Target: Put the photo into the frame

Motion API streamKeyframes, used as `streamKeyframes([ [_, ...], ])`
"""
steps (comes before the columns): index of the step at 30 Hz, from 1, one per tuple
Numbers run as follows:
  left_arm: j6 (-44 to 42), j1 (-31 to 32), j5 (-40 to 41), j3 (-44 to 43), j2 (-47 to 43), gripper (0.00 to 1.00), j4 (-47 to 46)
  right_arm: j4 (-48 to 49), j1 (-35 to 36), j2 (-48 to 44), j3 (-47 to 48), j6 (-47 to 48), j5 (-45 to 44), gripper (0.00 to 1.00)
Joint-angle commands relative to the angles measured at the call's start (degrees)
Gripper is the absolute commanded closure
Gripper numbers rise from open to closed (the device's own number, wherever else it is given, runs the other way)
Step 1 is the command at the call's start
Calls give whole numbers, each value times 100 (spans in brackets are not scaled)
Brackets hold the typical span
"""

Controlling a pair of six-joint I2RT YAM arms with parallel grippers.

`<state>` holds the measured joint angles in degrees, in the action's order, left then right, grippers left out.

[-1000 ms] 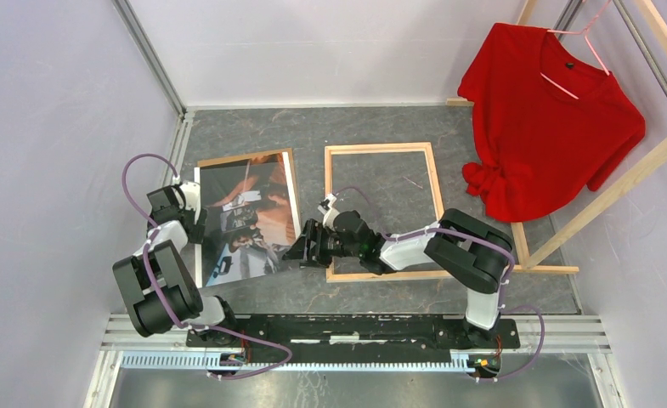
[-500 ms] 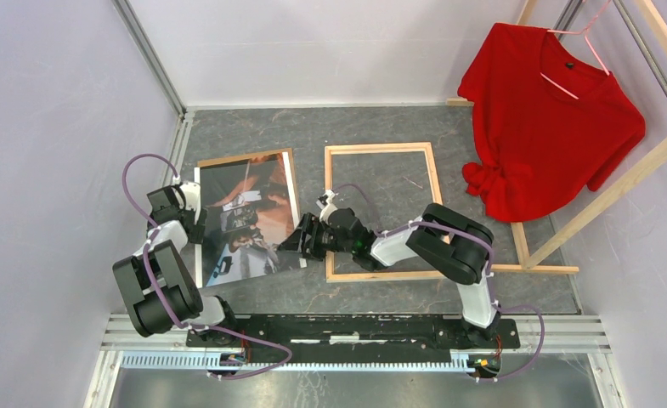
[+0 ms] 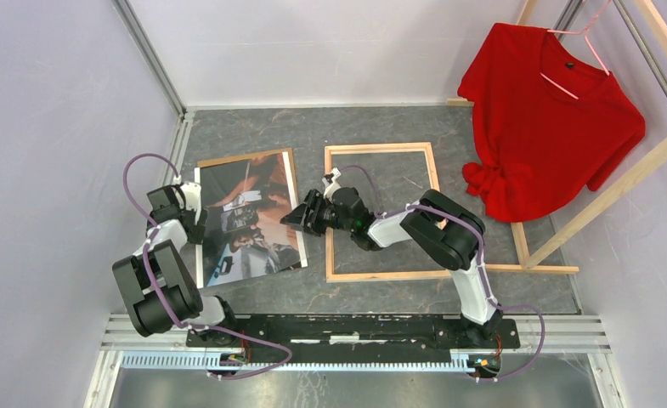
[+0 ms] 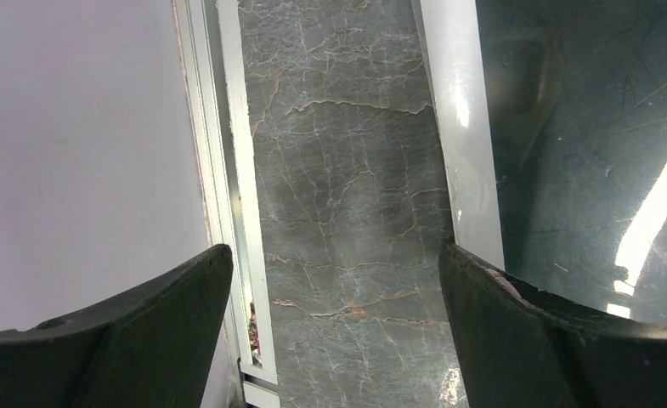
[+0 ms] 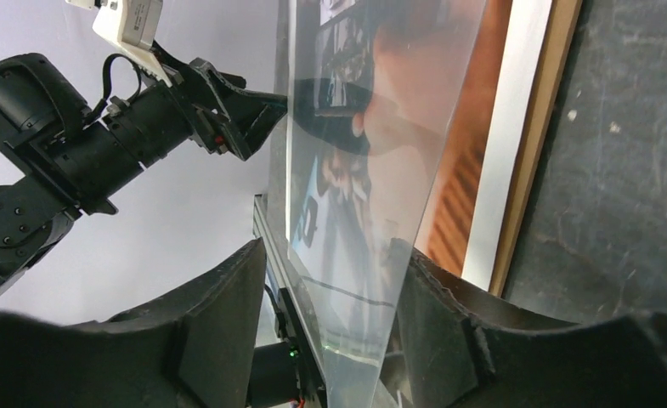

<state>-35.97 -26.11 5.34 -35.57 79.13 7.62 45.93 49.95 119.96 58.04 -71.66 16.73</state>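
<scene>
The photo (image 3: 253, 212) lies face up left of centre on a brown hardboard sheet (image 3: 245, 156). A clear glossy sheet (image 5: 372, 170) covers it, and its right edge is tilted up. My right gripper (image 3: 294, 217) is at the photo's right edge. In the right wrist view its jaws (image 5: 334, 255) stand apart with the clear sheet's edge between them. The frame (image 3: 381, 148) lies wood side up to the right, under my right forearm. My left gripper (image 3: 195, 225) is open and empty at the photo's left edge. In the left wrist view (image 4: 334, 255) bare table shows between its fingers.
A red shirt (image 3: 551, 119) hangs on a pink hanger from a bare-wood rack (image 3: 618, 187) at the back right. White walls and a metal rail (image 4: 228, 170) close in the left side. The arm bases' rail (image 3: 347, 327) runs along the near edge.
My right gripper moved away from me along the photo's right edge, and the forearm swung further over the frame. The clear sheet's near right corner shifted right. The left arm has not moved.
</scene>
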Motion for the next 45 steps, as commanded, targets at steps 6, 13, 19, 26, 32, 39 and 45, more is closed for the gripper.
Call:
streamKeyframes([
  [6, -245, 41, -157, -37, 137, 3, 435, -133, -318, 512, 1019, 436, 685, 41],
  [13, -250, 43, -147, -55, 155, 4, 458, -498, -517, 1089, 1912, 591, 1001, 44],
  [19, -224, 37, -137, -94, 205, 4, 451, -668, -513, 1455, 2481, 573, 1423, 62],
  [26, -155, 29, -100, -295, 203, 4, 597, -922, -647, 657, 1877, 1098, 1505, 91],
  [32, -16, 51, -328, -1130, -19, 1, 1451, -771, -1104, -605, 509, 1222, 1504, 100],
  [39, 172, 804, -235, -1912, -421, 0, 2105, -2138, -1893, -2546, -1093, 2239, 1503, 100],
  [45, 1202, 2636, -157, -2471, -115, 0, 2275, -3438, -2876, -4553, -2092, 2972, 1207, 100],
])
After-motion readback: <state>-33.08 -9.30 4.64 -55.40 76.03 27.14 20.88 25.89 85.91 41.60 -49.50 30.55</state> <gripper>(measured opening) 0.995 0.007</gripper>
